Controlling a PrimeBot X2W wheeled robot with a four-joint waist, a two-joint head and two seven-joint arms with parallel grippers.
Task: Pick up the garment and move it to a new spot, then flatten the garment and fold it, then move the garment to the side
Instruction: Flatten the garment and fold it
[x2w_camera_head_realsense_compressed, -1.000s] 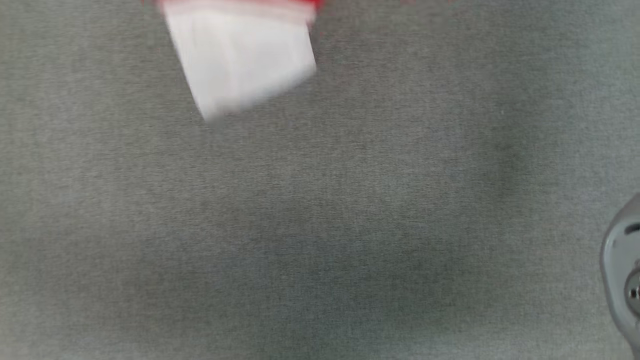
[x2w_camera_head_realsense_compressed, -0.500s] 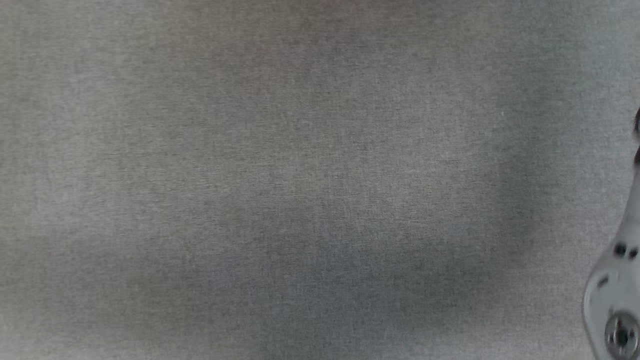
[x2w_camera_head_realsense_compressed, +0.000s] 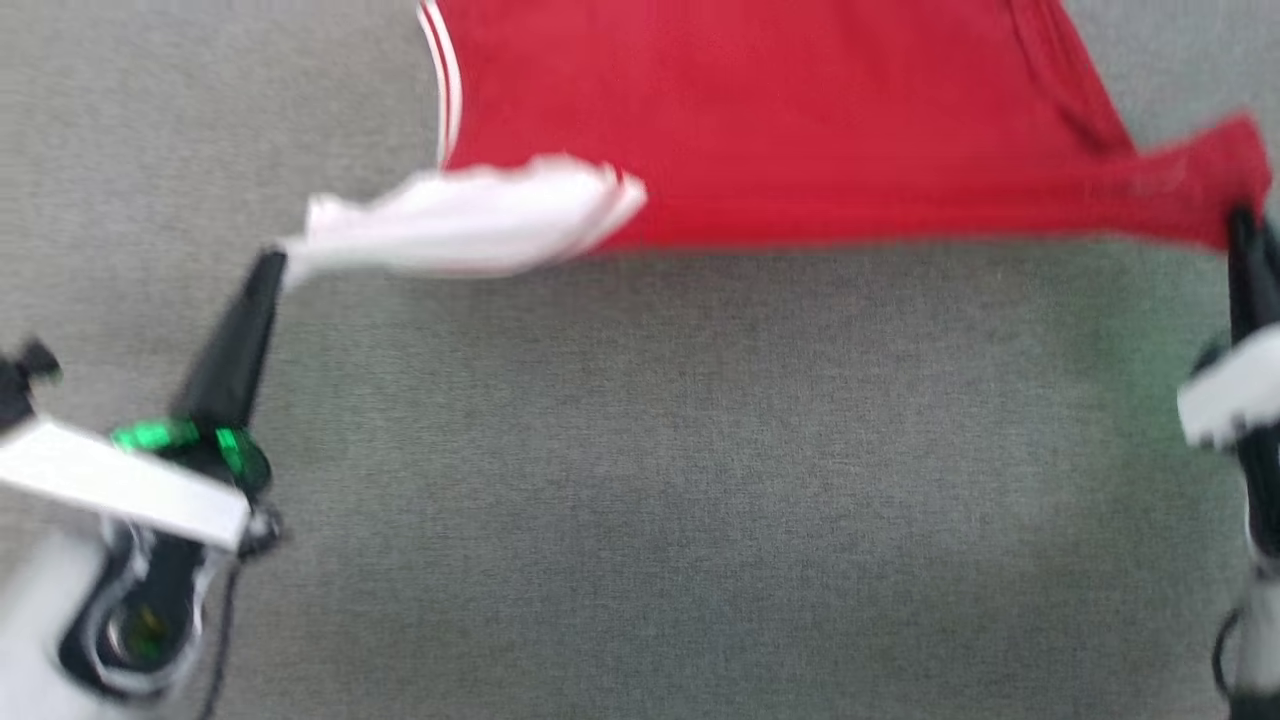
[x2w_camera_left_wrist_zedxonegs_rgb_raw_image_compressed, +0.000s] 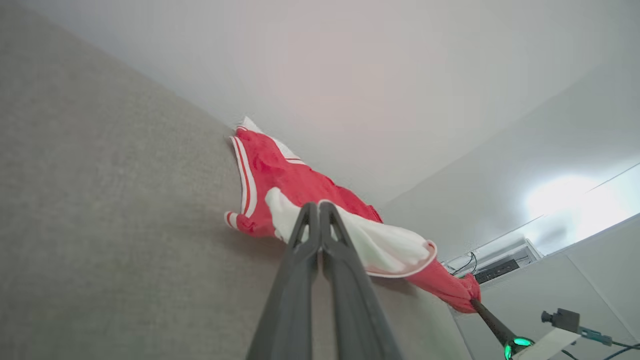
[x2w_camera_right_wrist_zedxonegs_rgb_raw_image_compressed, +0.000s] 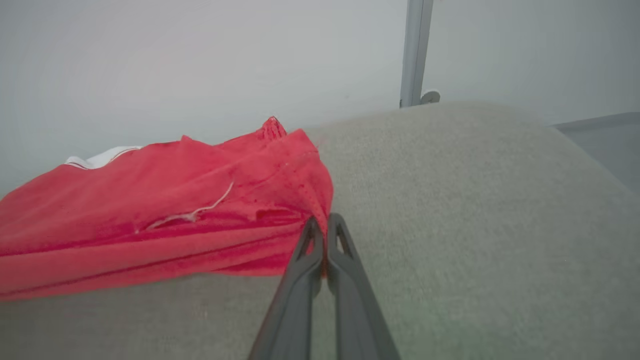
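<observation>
Garment (x2w_camera_head_realsense_compressed: 800, 120) held by two corners, its near edge drawn out between our grippers over the grey cloth-covered surface (x2w_camera_head_realsense_compressed: 640, 480). The red body runs off the top of the blurred head view. The wrist views suggest most of it rests on the surface.

Our left gripper (x2w_camera_head_realsense_compressed: 272, 260) has its fingers pressed together on the tip of the white sleeve panel (x2w_camera_head_realsense_compressed: 470, 215), which bunches just beyond the fingertips in that arm's wrist view (x2w_camera_left_wrist_zedxonegs_rgb_raw_image_compressed: 315, 207). Our right gripper (x2w_camera_head_realsense_compressed: 1240, 225), well apart at the other end, pinches a red corner that gathers into folds right at the closed tips (x2w_camera_right_wrist_zedxonegs_rgb_raw_image_compressed: 324, 220).

We judge the shirt light, limp and thin. It will sag and crease wherever it is unsupported, and a small bite of jersey could slip from such narrow fingers. We think seams, hems and the striped trim (x2w_camera_head_realsense_compressed: 445, 70) give the firmest purchase, and widely spaced corner holds keep the edge straight.
</observation>
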